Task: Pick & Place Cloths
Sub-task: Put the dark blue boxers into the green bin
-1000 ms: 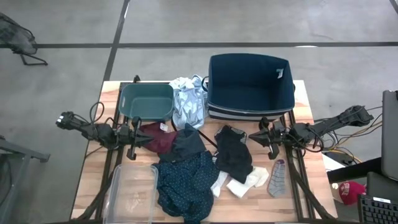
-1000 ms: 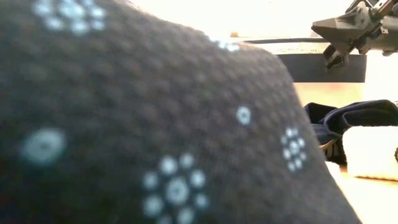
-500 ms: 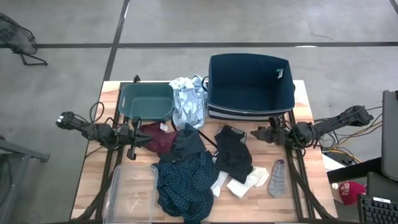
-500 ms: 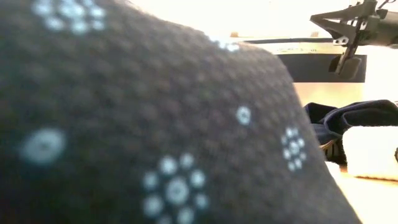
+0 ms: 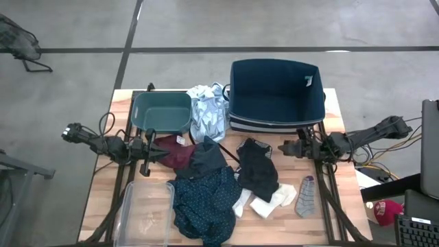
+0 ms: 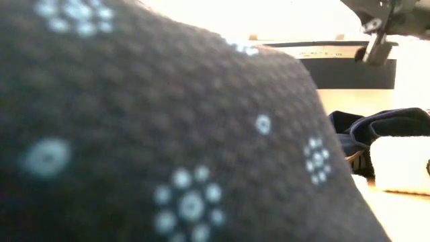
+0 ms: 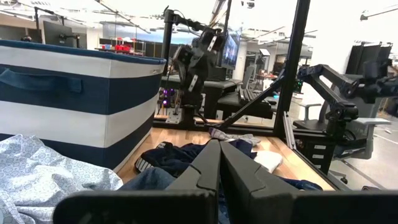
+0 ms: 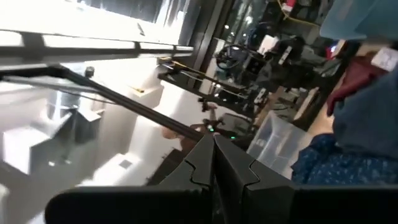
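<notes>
Cloths lie spread over the wooden table: a maroon one [image 5: 180, 154], a navy dotted one [image 5: 206, 199], a black one [image 5: 257, 169], a pale blue one [image 5: 208, 113], white socks [image 5: 264, 203] and a grey sock [image 5: 306, 195]. The navy dotted cloth [image 6: 168, 134] fills most of the low view. My left gripper [image 5: 159, 148] [image 7: 219, 144] is shut and level at the maroon cloth's left edge, with nothing between its fingers. My right gripper [image 5: 281, 147] [image 8: 212, 140] [image 6: 376, 52] is shut and raised over bare table, right of the black cloth.
A teal bin [image 5: 162, 111] and a larger navy bin [image 5: 276, 92] stand along the far edge, with the pale blue cloth between them. A clear plastic container [image 5: 145, 214] sits at the near left. Bare wood shows at the near right, beside the grey sock.
My right gripper has rolled about its own axis and risen a little, staying shut over the same spot. The cloths and my left gripper have not moved.
</notes>
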